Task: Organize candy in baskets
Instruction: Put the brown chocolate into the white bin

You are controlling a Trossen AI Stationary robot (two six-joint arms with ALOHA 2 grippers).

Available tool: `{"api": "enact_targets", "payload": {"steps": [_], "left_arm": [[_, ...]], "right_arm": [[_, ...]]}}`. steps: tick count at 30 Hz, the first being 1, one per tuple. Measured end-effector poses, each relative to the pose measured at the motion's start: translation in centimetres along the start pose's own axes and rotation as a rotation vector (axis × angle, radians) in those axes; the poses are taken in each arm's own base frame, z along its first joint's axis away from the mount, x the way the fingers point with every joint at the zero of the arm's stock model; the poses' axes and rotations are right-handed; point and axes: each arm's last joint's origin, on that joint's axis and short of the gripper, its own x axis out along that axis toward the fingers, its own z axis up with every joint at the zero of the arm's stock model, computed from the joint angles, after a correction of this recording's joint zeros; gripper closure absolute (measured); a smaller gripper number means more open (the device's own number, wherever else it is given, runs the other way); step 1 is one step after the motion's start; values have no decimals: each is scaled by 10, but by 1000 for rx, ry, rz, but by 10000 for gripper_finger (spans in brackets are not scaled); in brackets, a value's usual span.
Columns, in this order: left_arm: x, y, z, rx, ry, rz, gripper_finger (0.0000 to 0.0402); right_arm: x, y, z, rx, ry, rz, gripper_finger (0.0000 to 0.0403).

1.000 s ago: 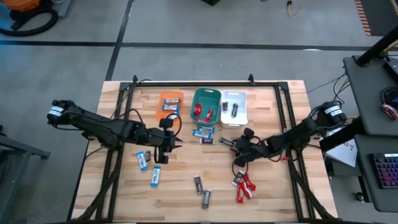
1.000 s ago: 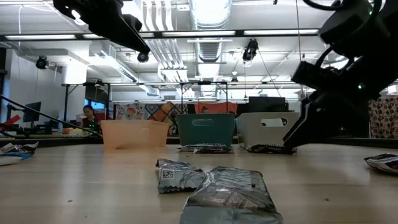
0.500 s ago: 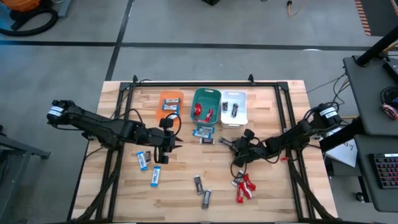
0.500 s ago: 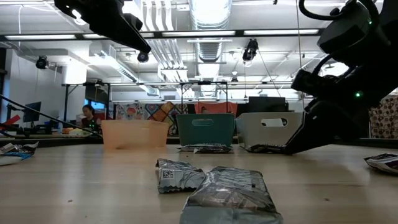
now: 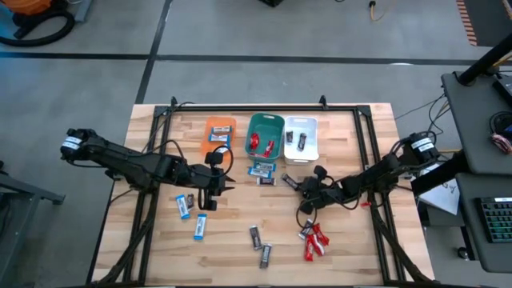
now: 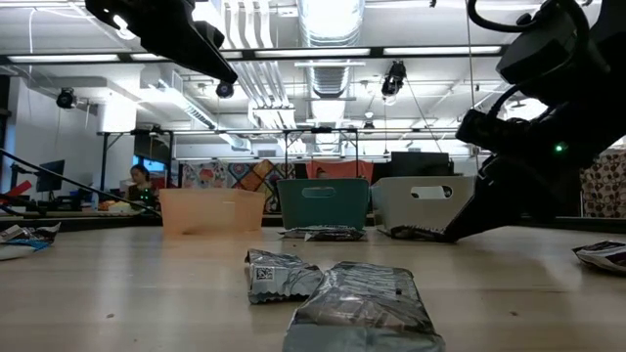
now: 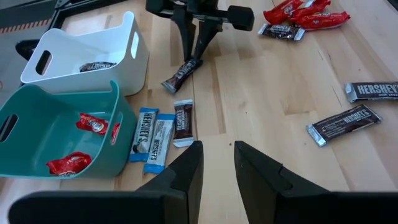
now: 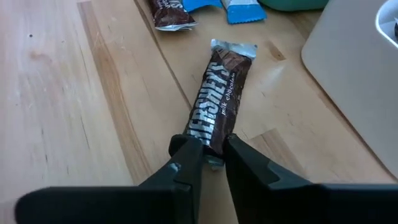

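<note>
Sorting by wrapper colour. Three baskets stand side by side at the far edge of the table: the orange basket [image 5: 220, 132] holds blue-and-white bars, the teal basket [image 5: 265, 122] red ones, and the white basket [image 5: 310, 150] dark ones, so each colour has its own bin.

The right gripper [image 8: 208, 155] is down at the tabletop just in front of the white basket, its two fingers pinched on the near end of a dark chocolate bar [image 8: 214, 106]. The bar lies flat on the wood and reaches away from the fingertips toward the baskets; gripping it by one end leaves the rest free, probably so it can be lifted and dropped into the white basket just beside it. A small cluster of bars [image 7: 157, 132], blue-and-white and dark, lies in front of the teal basket, just left of the gripped bar.

The left gripper [image 7: 217, 163] hangs above the table left of centre, fingers a narrow gap apart and holding nothing. Two blue-and-white bars [image 5: 192, 216] lie on the near side of it.
</note>
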Motion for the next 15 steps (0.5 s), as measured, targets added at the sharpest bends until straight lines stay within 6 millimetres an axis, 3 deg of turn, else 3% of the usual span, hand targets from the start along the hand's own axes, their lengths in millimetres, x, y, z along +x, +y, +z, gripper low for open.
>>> {"api": "enact_targets", "payload": {"steps": [15], "left_arm": [[0, 0, 0, 0, 1, 0, 326]], "right_arm": [[-4, 3, 6, -12, -32, 60, 394]]}}
